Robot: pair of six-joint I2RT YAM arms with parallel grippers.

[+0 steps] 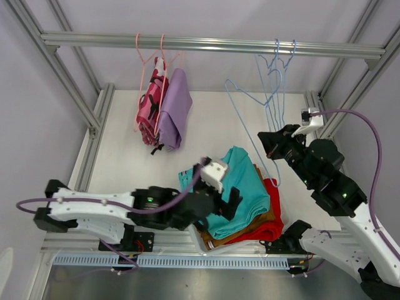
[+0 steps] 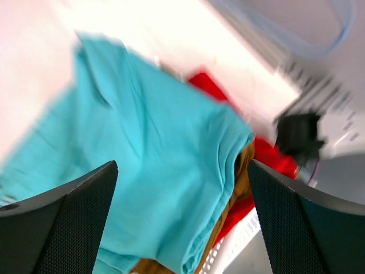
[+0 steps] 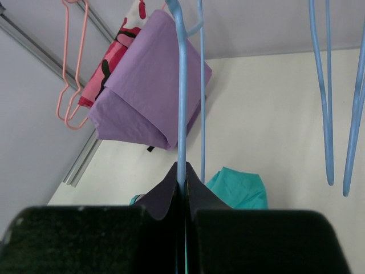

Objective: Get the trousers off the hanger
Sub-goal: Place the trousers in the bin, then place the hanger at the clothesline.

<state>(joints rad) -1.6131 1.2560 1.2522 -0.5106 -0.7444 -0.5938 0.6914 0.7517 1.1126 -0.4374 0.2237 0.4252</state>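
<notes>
**Stock: two claws, five trousers**

My right claw, pressed together, pinches the wire of a blue hanger below the rail. My left claw is spread over the teal trousers. Beneath them only the edges of the mustard trousers and red trousers show, well off the rail. On the rail, the lilac trousers hang lengthwise downward, half hiding the camouflage pair.
</notes>
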